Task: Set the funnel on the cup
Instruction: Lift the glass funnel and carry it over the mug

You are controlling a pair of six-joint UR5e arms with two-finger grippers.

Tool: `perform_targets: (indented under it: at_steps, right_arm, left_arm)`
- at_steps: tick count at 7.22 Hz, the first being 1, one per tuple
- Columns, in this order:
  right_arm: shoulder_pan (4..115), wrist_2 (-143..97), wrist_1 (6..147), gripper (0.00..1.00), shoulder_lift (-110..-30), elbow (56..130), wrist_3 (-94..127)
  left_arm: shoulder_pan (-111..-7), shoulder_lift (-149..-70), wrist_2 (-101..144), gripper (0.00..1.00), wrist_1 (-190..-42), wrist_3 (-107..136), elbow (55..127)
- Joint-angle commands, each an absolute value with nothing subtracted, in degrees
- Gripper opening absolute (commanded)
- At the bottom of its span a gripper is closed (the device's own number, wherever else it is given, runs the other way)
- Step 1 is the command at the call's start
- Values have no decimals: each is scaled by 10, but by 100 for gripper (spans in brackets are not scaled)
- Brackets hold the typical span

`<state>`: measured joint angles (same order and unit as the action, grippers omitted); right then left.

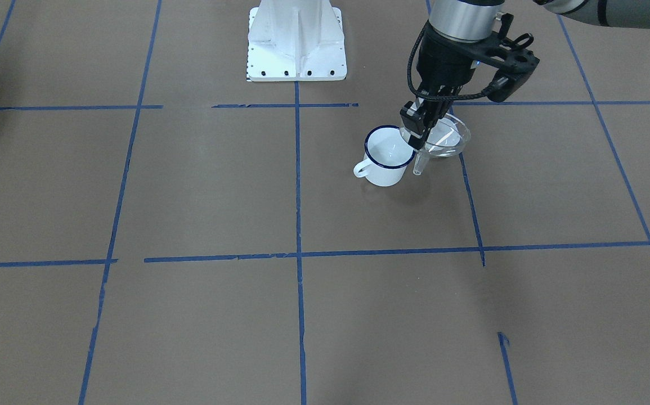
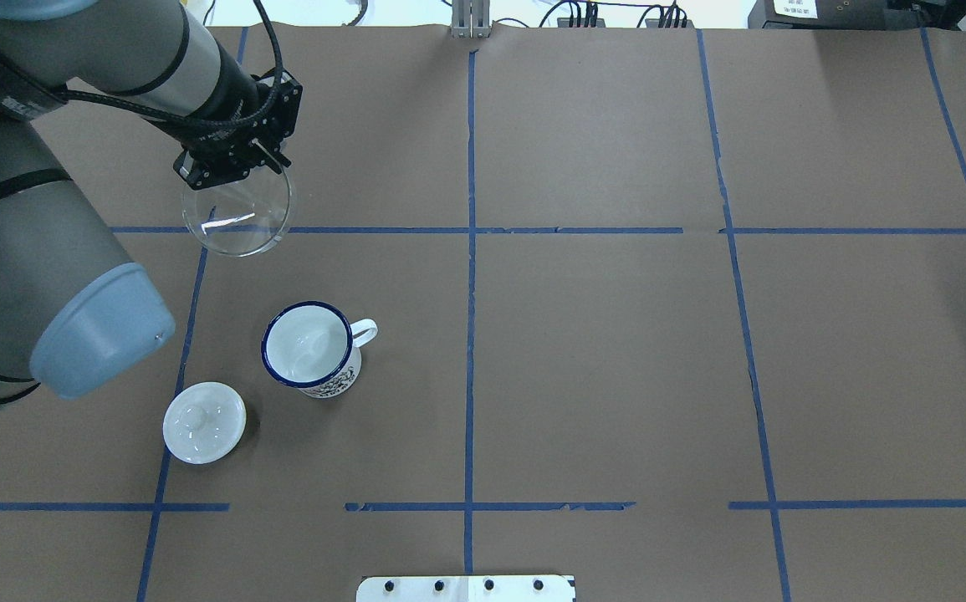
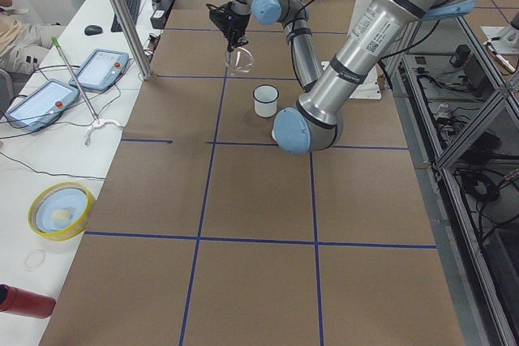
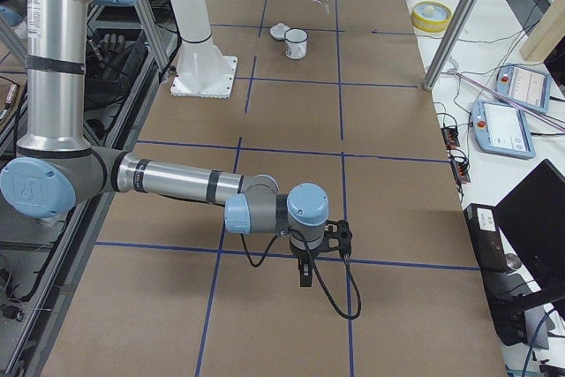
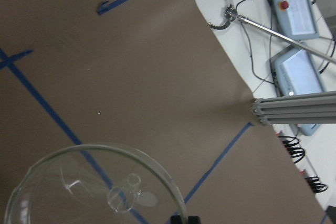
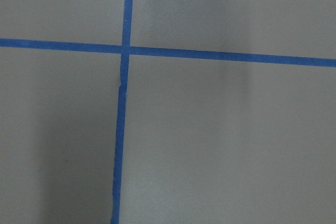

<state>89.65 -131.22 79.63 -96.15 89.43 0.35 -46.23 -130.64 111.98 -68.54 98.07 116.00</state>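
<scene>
Funnel upright, stem straight down

The cup stands with its mouth open to the top, so the way in is from above. Its handle sticks out to the robot's right. The round lid lies on the table near the cup, on the robot's left, not touching it. The left arm's big elbow hangs on that side too. Bare brown paper lies between the cup and the held-up funnel.
</scene>
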Motion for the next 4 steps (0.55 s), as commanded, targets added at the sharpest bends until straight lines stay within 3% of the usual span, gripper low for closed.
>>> perform_targets:
  at_steps: [1,4]
  right_arm:
    - [896,-1312,796,100,-962,895,4]
    - [896,-1312,796,100,-962,895,4]
  left_arm:
    - [-428,-1334,1153,0,-615,874,1110]
    - [-360,-1327,1154,0,-630,853,1080]
